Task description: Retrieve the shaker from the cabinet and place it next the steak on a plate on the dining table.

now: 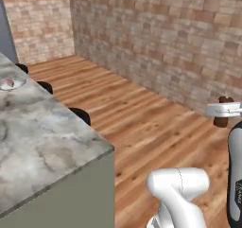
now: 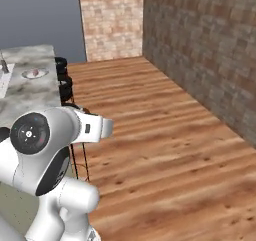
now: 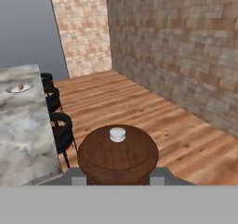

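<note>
Shaker point(image 3: 118, 159) sits bottom centre of the hand view, hand point(image 3: 118, 177) clamped on it (brown top, pale centre cap). Left base view: shaker at right edge over wood floor point(image 1: 156, 123). Plate point(image 3: 19, 88) with steak point(image 3: 20, 86) upper left on counter point(image 3: 23, 135), black stools point(image 3: 60, 130) alongside.

The table point(image 1: 42, 142) has a grey-white veined marble top. Near its far end sits the plate point(image 3: 19, 88), with what looks like the steak point(image 3: 20, 86) on it, kinda tiny from here. Wooden floor point(image 1: 142, 123) runs beside the table.
</note>
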